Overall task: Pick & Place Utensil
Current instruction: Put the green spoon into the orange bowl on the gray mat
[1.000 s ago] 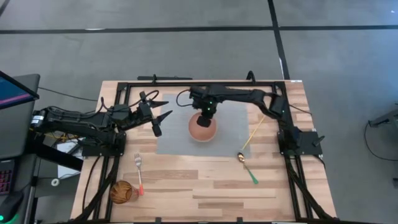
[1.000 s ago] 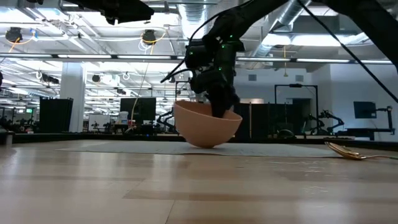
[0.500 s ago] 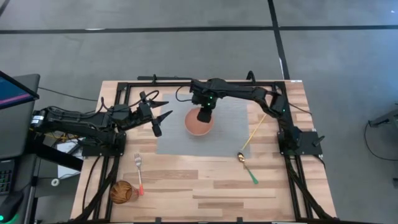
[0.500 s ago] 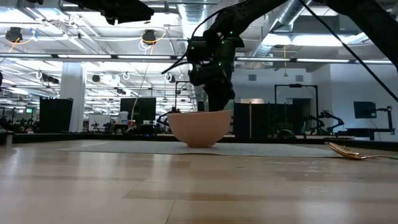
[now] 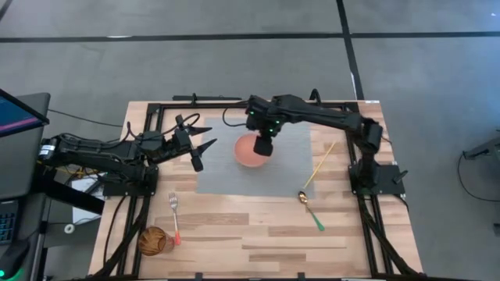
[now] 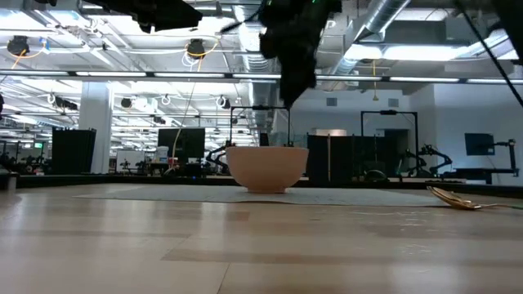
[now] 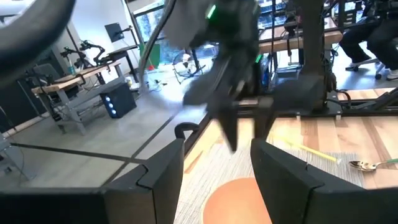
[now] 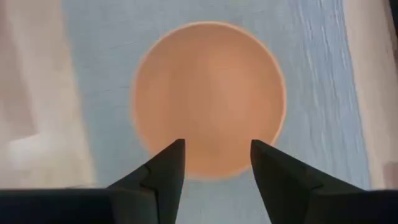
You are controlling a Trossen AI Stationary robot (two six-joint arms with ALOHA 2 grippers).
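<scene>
A salmon-coloured bowl (image 5: pixel 250 151) (image 6: pixel 267 167) stands upright on its base on the grey mat (image 5: pixel 226 176). My right gripper (image 5: pixel 263 145) (image 8: pixel 217 168) hangs open above the bowl and clear of it (image 6: pixel 290 73). My left gripper (image 5: pixel 201 150) (image 7: pixel 217 186) waits open over the mat's left edge. A fork with a pink handle (image 5: pixel 175 218) lies near the table's front left. A gold spoon (image 5: pixel 303 197) (image 6: pixel 456 198) with a green handle end and a long yellow utensil (image 5: pixel 320 164) lie right of the mat.
A brown glass (image 5: pixel 154 240) stands at the front left corner beside the fork. Black frame rails (image 5: pixel 234 102) run along the table's far, left and right sides. Bare wood lies between the mat and the near edge.
My right gripper set the tilted, lifted bowl down upright on the mat, a little toward the far edge. It then opened, let go of the bowl and rose clear above it. The bowl now stands on its own.
</scene>
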